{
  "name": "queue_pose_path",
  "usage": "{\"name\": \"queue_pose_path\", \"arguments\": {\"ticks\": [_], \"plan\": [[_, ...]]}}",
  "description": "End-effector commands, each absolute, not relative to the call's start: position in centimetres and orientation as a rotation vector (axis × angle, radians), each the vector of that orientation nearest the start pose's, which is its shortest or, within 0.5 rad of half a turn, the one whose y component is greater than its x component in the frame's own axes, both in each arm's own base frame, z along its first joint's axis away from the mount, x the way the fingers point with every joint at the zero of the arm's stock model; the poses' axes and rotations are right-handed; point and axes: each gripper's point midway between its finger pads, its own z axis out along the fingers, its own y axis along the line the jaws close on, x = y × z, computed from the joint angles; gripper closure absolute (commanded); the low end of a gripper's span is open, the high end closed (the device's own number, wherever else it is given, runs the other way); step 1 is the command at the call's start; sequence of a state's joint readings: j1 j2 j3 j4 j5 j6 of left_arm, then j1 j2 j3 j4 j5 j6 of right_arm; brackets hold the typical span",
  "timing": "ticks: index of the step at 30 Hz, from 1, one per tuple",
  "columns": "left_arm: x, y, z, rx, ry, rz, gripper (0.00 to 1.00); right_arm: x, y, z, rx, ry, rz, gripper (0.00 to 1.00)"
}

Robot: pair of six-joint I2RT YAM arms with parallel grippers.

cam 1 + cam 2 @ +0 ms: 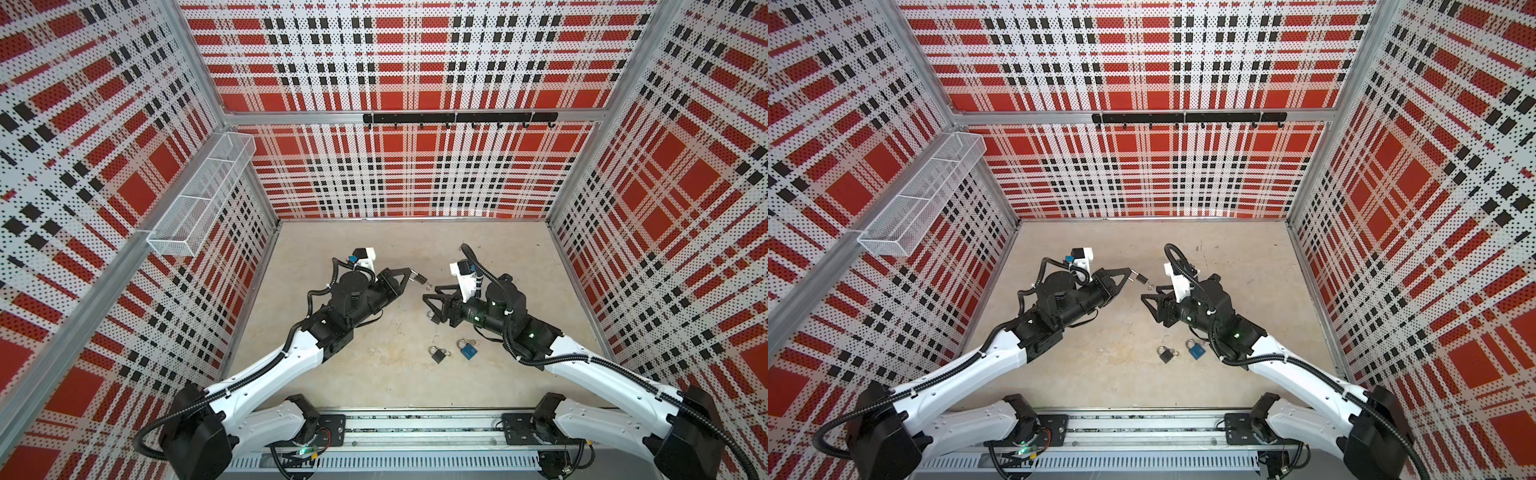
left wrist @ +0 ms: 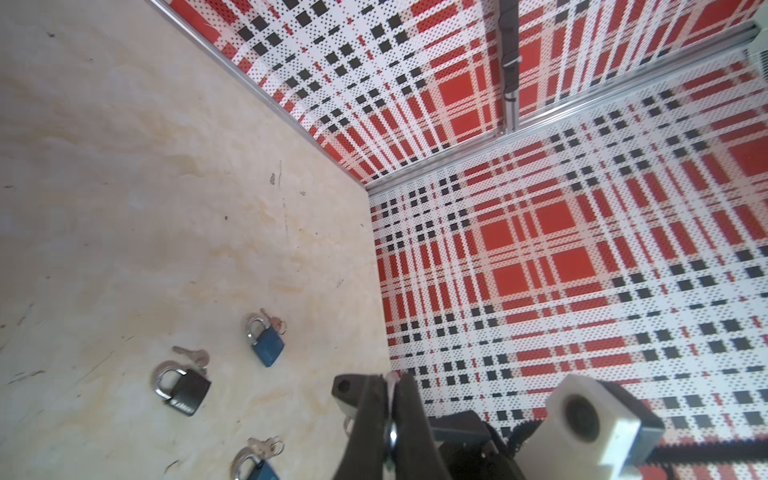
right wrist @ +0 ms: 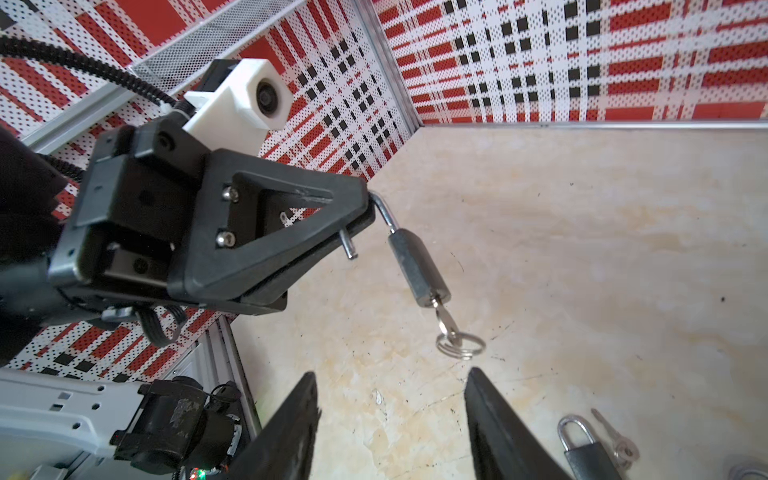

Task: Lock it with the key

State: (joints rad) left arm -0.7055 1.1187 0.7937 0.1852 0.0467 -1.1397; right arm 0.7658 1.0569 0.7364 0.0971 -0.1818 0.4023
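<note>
Hanging by its shackle from the tightly closed left claw [image 3: 365, 212], the padlock [image 3: 419, 270] is held above the middle of the counter [image 1: 374, 374], with the key [image 3: 446, 326] in its keyhole. The right claw [image 3: 390, 382] stands parted, facing the key ring across a small gap. A black padlock [image 1: 438, 354] and a blue padlock [image 1: 468, 350] lie nearer the arm bases.

Red-black-white plaid walls [image 1: 415, 62], beige floor [image 1: 353, 374], blue padlock [image 1: 469, 352], black padlock [image 1: 439, 356]
</note>
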Motion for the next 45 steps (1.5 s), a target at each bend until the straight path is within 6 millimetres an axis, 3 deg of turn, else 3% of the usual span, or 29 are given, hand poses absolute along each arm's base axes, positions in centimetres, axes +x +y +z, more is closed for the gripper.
{"name": "queue_pose_path", "arguments": {"ticks": [1, 10, 21, 36, 45], "plan": [[30.0, -27.2, 31.2, -0.417, 1.841, -1.434, 1.0, 25.5, 28.2, 29.8, -0.519, 1.718, 0.93, 0.42], [29.1, -27.6, 31.6, -0.429, 1.845, -1.493, 1.0, 26.1, 28.0, 30.3, -0.574, 1.696, 0.845, 0.42], [28.4, -27.8, 31.4, -0.439, 1.864, -1.542, 1.0, 27.5, 28.4, 30.3, -0.616, 1.705, 0.812, 0.52], [28.3, -28.2, 31.3, -0.441, 1.88, -1.571, 1.0, 28.0, 29.5, 30.2, -0.637, 1.705, 0.877, 0.75], [28.4, -28.2, 31.5, -0.441, 1.874, -1.574, 1.0, 27.9, 29.7, 30.4, -0.648, 1.699, 0.896, 1.0]]}}
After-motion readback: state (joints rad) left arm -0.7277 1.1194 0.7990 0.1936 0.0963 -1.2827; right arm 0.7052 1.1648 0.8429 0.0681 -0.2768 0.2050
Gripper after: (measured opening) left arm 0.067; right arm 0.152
